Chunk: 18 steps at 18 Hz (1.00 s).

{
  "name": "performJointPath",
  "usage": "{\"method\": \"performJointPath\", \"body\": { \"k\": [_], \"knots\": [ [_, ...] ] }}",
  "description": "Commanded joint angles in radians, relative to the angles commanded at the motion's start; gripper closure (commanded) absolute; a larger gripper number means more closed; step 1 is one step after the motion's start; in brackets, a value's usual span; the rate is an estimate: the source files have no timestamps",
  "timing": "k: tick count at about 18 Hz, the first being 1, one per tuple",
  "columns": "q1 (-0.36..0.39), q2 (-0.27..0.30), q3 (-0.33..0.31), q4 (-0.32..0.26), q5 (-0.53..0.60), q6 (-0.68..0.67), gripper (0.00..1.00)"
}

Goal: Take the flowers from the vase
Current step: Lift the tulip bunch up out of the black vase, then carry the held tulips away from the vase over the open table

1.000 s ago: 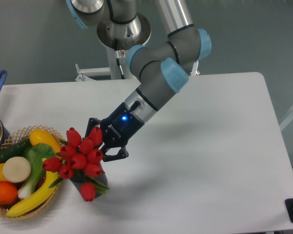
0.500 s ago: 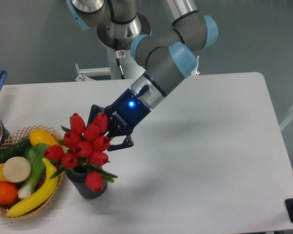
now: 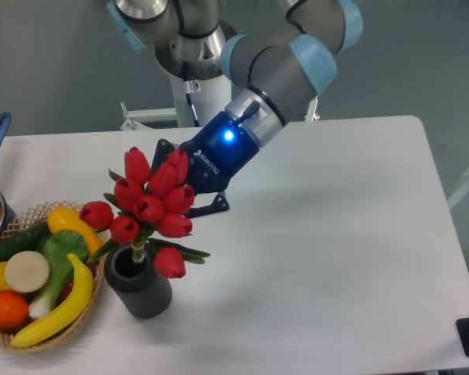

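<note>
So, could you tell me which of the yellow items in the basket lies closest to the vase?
The long yellow banana, curving along the basket's near right edge, right beside the dark vase. The other yellow pieces sit further back or at the left side.

A robotics lab, by the look of it — a grey-and-blue industrial arm (image 3: pixel 273 70) on a metal pedestal (image 3: pixel 184 94) works over a plain white bench (image 3: pixel 336 234) against a bare grey-green wall (image 3: pixel 55 62). The props are staged: a wicker basket (image 3: pixel 31 212) of plastic fruit and vegetables (image 3: pixel 43 273) — a saucepan and a dark vase beside them.
</note>
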Motion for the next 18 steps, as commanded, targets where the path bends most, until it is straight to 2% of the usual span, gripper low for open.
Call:
{"method": "performJointPath", "body": {
  "k": [4,8,13,18],
  "knots": [
    [0.031,0.003,0.014,0.0,-0.032,-0.003,1.0],
    [0.098,0.014,0.023,0.0,-0.083,-0.006,1.0],
    [0.184,0.014,0.029,0.002,-0.087,0.014,1.0],
    [0.279,0.005,0.028,-0.002,-0.08,0.139,1.0]
  ]
}}
